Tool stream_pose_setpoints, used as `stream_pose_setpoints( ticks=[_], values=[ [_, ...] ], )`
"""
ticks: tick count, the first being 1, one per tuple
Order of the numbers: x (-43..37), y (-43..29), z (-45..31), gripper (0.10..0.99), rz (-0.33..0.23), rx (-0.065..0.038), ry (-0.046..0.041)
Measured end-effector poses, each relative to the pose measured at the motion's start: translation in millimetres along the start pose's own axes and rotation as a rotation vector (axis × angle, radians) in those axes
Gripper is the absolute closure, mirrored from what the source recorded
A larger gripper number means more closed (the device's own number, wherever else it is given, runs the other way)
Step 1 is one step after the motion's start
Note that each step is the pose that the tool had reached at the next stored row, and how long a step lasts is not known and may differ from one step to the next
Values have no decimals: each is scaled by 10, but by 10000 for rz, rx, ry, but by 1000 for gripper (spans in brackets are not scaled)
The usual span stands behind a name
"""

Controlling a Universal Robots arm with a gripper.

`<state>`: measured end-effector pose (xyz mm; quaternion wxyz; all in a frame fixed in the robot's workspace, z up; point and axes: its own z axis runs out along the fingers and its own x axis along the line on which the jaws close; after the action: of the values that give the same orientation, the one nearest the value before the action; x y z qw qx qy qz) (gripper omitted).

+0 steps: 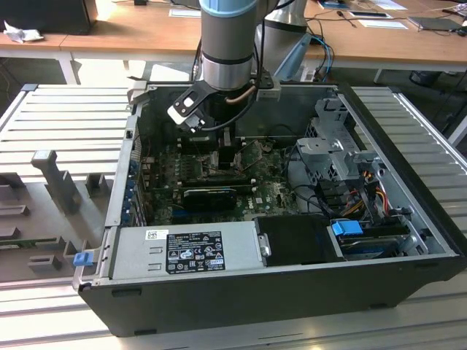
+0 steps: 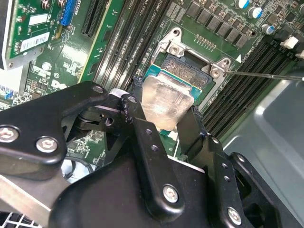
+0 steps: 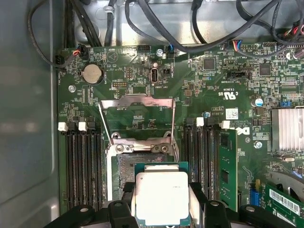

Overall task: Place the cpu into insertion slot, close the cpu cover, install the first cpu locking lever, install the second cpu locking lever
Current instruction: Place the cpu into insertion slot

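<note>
Wooden desks (image 1: 109, 36) line the back of the room, and up front an open computer case (image 1: 292, 299) lies on a ribbed grey table (image 1: 66, 109), power supply (image 1: 186, 251) along its near wall. Down into the case goes the arm (image 1: 228, 44), reaching over the green motherboard (image 3: 223, 76). In both wrist views the gripper (image 3: 161, 194) (image 2: 164, 114) is clamped on the cpu (image 3: 161, 197) (image 2: 166, 102), one black finger (image 2: 142, 128) pressed to each side edge, silver top facing up. The chip sits over the near part of the insertion slot (image 3: 126, 166) (image 2: 183, 64), with the dark pin field showing just beyond it; whether it touches the socket, I cannot tell. The cpu cover (image 3: 137, 99) is swung up and open at the far end of the socket, board visible through its window. In the second wrist view a thin wire locking lever (image 2: 266, 73) juts out from the socket corner, unlatched. Black memory slots (image 3: 83, 166) flank the socket on both sides, one holding a green memory stick (image 3: 228, 166), and a coin battery (image 3: 91, 73) sits beyond the cover.
</note>
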<state>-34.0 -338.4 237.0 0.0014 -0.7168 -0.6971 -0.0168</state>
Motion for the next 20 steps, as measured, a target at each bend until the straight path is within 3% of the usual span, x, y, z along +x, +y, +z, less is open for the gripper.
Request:
stream_pose_setpoints(
  ticks=[7, 20],
  values=[
    [8, -3, 66, 553, -2, 0, 4],
    [22, -5, 100, 553, -135, 4, 59]
  ],
)
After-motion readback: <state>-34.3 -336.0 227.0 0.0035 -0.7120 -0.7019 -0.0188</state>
